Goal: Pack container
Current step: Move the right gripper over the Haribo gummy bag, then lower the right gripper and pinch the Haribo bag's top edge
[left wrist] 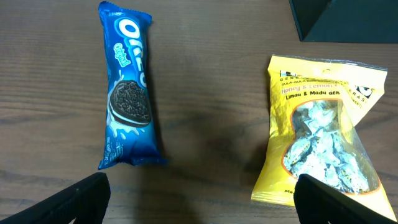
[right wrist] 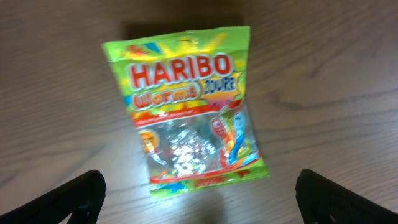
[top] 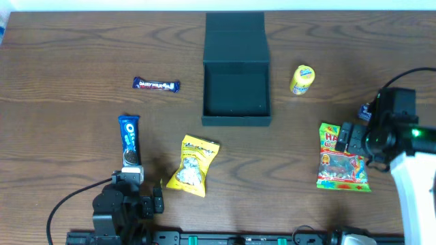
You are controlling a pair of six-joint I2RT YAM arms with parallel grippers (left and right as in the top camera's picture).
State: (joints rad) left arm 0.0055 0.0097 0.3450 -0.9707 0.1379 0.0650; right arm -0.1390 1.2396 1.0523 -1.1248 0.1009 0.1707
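Container (top: 236, 121) — well apart from right end effector (top: 347, 137).

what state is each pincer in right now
Left pincer: open, holding nothing.
Right pincer: open, holding nothing, over the Haribo bag.

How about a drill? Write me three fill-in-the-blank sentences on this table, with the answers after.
1. The dark teal-green matte square box, its flap lid open, holds ____ packets.
2. The right tool hangs open above the green plastic bag, whose brand reads ____.
3. In the overhead view, the blue foil Oreo packet lies to the ____ of the yellow plastic sweet bag.
Missing words: no; Haribo; left.
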